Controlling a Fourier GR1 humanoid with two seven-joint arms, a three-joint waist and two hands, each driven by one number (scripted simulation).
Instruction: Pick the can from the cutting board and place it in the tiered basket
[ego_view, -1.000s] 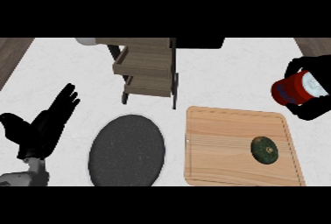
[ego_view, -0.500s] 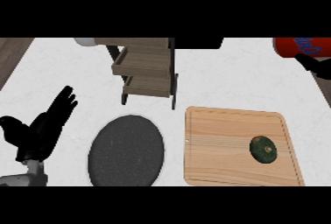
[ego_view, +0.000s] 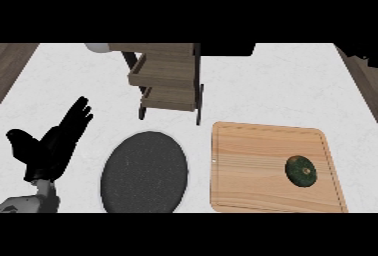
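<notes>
**Listener:** What is in the picture from the head view?

**Operator:** I look steeply down on a pale desk (ego_view: 273, 90). At lower right lies a wooden cutting board (ego_view: 251, 170) with a dark green round vegetable (ego_view: 300, 170) on its right half. To the board's left, in the lower middle, sits a dark oval plate (ego_view: 144, 172). In the upper middle stands the tiered basket (ego_view: 168, 75), wooden trays on a black frame.

**Listener:** And the robot hands?

**Operator:** My left robot hand (ego_view: 50, 147) shows at lower left, fingers straight and spread, pointing up, resting and holding nothing. The right one shows only in part, a dark shape at the upper right edge.

**Listener:** Where is the can?

**Operator:** I cannot find it anywhere in the frame. It is not on the cutting board, and I see nothing lying in the basket trays that show.

**Listener:** So how far along are we?

**Operator:** I judge the pickup done, since the board no longer bears the can. Placing it in the basket is what remains, as far as I can see.
</notes>
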